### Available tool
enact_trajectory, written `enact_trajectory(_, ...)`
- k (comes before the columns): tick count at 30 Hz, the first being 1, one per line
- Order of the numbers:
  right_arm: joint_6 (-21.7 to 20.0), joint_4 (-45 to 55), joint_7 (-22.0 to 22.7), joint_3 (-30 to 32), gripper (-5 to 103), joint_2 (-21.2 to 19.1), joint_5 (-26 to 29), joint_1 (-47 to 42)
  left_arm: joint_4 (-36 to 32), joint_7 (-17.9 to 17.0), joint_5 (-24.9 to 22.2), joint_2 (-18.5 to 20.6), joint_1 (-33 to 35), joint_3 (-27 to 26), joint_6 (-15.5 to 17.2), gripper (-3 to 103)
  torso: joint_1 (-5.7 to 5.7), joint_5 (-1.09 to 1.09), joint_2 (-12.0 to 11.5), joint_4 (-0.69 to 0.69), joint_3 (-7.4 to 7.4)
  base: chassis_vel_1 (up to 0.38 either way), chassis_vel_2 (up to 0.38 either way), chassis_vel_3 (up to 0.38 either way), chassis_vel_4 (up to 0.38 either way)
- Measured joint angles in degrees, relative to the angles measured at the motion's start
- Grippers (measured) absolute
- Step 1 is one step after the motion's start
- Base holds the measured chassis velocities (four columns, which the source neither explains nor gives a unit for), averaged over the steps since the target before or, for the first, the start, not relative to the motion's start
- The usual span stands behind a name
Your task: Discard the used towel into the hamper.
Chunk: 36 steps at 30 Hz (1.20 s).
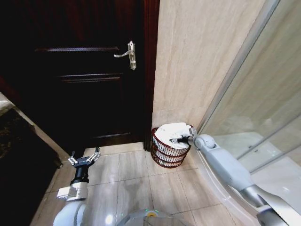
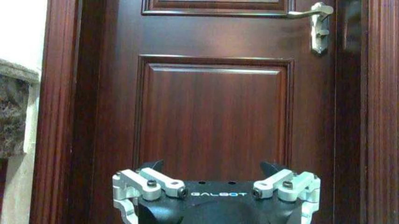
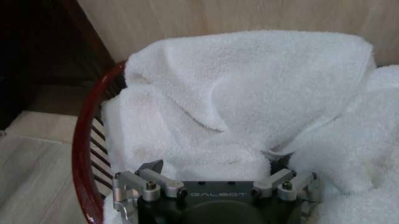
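Dark wooden door (image 1: 89, 70), beige tiled wall (image 1: 197, 56), floor (image 1: 136, 183).

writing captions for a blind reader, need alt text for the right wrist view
A white towel lies bunched in the dark red wire hamper, with the right gripper open just above it. Beige wall tile rises behind, and pale floor tile shows beside the hamper.

Hamper (image 1: 168, 155) interior hidden beneath towel (image 1: 171, 132).
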Motion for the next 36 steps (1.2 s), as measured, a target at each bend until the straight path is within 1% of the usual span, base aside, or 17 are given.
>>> enact_trajectory(3,0.01,-2.28,-1.47,-0.58,100,1.23,-0.91,1.02,0.01,0.0,-0.21,-0.41,0.08,-0.36,-0.03,100,0.0,0.0,0.0,0.0,0.0,0.0,0.0,0.0,0.0)
enact_trajectory(5,0.01,-2.59,-1.67,-0.75,100,1.36,-0.99,1.16,0.02,0.0,-0.26,-0.46,0.11,-0.44,-0.04,100,0.0,0.0,0.0,0.0,0.0,0.0,0.0,0.0,0.0)
enact_trajectory(8,0.06,-4.95,-2.4,-2.3,100,2.67,-1.58,2.0,0.1,0.03,-0.42,-0.67,0.22,-0.91,-0.22,100,0.0,0.0,0.0,0.0,0.0,0.0,0.0,0.0,0.0)
enact_trajectory(12,0.09,-6.29,-2.52,-2.53,100,3.72,-2.15,2.11,0.11,0.04,-0.44,-0.72,0.25,-1.1,-0.27,100,0.0,-0.01,0.0,0.0,0.0,0.0,0.0,0.0,0.0)
enact_trajectory(15,0.12,-8.77,-2.79,-1.78,100,5.7,-3.49,2.08,0.07,0.04,-0.49,-0.73,0.3,-1.3,-0.29,100,0.0,0.0,0.0,0.01,0.0,0.0,0.0,0.0,0.0)
enact_trajectory(16,0.12,-8.77,-2.79,-1.78,100,5.7,-3.49,2.08,0.07,0.04,-0.49,-0.73,0.3,-1.3,-0.29,100,0.0,0.0,0.0,0.01,0.0,0.0,0.0,0.0,0.0)
enact_trajectory(20,0.19,-12.09,-2.97,0.0,100,7.77,-5.26,2.11,-0.19,0.05,-0.65,-0.58,0.41,-1.79,-0.31,100,0.0,0.0,0.01,0.02,-0.01,0.0,0.0,0.0,0.0)
enact_trajectory(25,0.27,-12.89,-3.42,0.44,100,8.05,-6.51,1.76,-0.51,0.04,-0.82,-0.45,0.53,-2.05,-0.32,100,-0.01,-0.01,0.01,0.02,-0.01,0.0,0.0,0.0,0.0)
enact_trajectory(29,0.3,-11.61,-3.16,1.64,100,7.91,-6.95,0.58,-0.99,0.05,-0.87,-0.28,0.62,-2.08,-0.32,100,0.0,0.01,0.01,0.03,0.0,0.0,0.0,0.0,0.0)
enact_trajectory(32,0.28,-10.23,-2.23,2.24,100,7.51,-6.47,0.14,-1.24,0.04,-0.87,-0.2,0.64,-1.95,-0.32,100,0.0,0.03,0.01,0.02,0.01,0.0,0.0,0.0,0.0)
enact_trajectory(35,0.19,-5.28,0.79,4.21,100,6.05,-4.68,-0.66,-1.84,0.04,-0.87,-0.01,0.83,-1.53,-0.33,100,0.0,0.04,0.0,-0.01,0.02,0.0,0.0,0.0,0.0)
enact_trajectory(36,0.19,-5.28,0.79,4.21,100,6.05,-4.68,-0.66,-1.84,0.04,-0.87,-0.01,0.83,-1.53,-0.33,100,0.0,0.04,0.0,-0.01,0.02,0.0,0.0,0.0,0.0)
